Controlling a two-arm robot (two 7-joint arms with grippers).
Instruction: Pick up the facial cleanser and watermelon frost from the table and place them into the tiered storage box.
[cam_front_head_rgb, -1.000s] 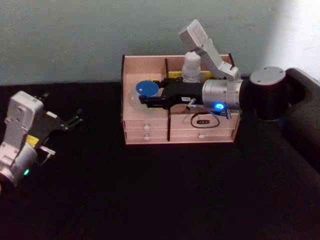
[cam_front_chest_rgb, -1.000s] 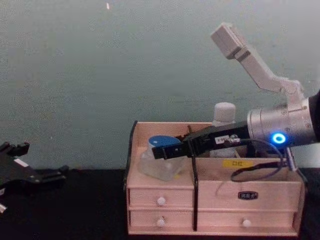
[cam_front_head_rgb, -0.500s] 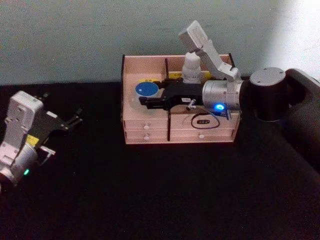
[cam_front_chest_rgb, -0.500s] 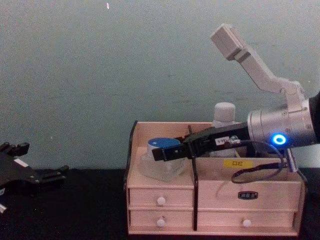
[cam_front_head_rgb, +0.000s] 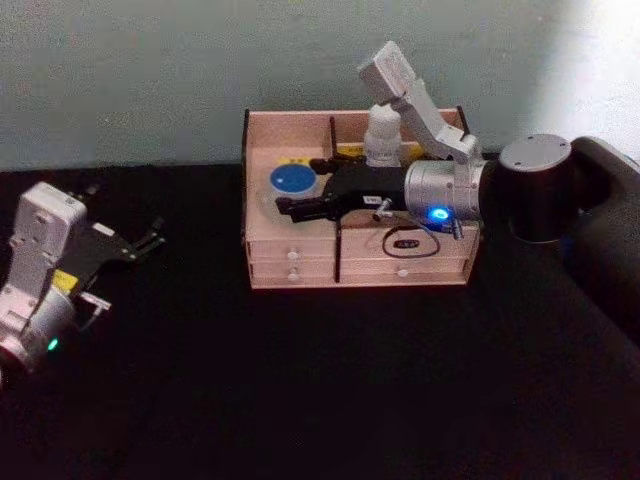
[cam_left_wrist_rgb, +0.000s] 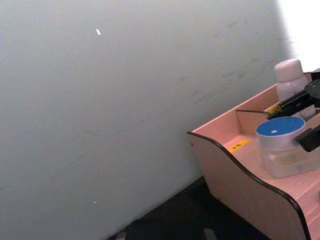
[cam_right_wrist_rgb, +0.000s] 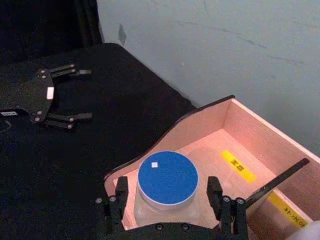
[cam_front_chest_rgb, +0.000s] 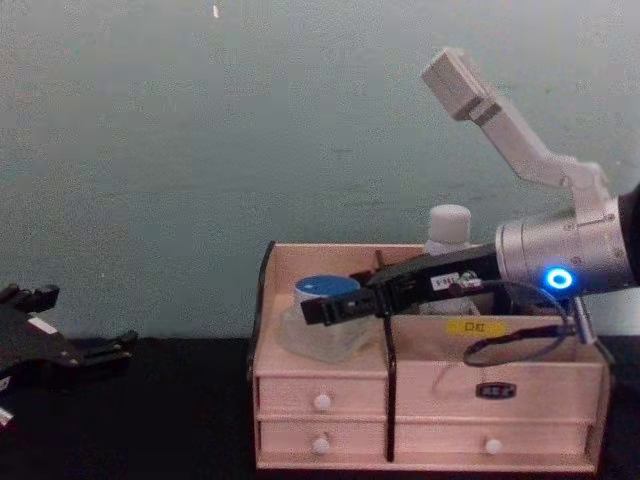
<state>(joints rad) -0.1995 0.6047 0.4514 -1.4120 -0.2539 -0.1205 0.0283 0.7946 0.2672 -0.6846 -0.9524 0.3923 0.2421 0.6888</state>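
Tiered storage box (cam_front_head_rgb: 300, 268) at table (cam_front_head_rgb: 320, 400) rear centre: watermelon frost (cam_front_head_rgb: 291, 184) in its left compartment between the spread fingers of right gripper (cam_right_wrist_rgb: 166, 199), facial cleanser (cam_front_head_rgb: 382, 135) in compartment behind and right, left gripper (cam_front_head_rgb: 152, 238) well left.

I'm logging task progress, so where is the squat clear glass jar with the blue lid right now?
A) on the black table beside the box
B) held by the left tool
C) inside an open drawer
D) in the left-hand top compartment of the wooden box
D: the squat clear glass jar with the blue lid rests on the floor of the left-hand top compartment of the light wooden storage box, between the open fingers of the right tool.
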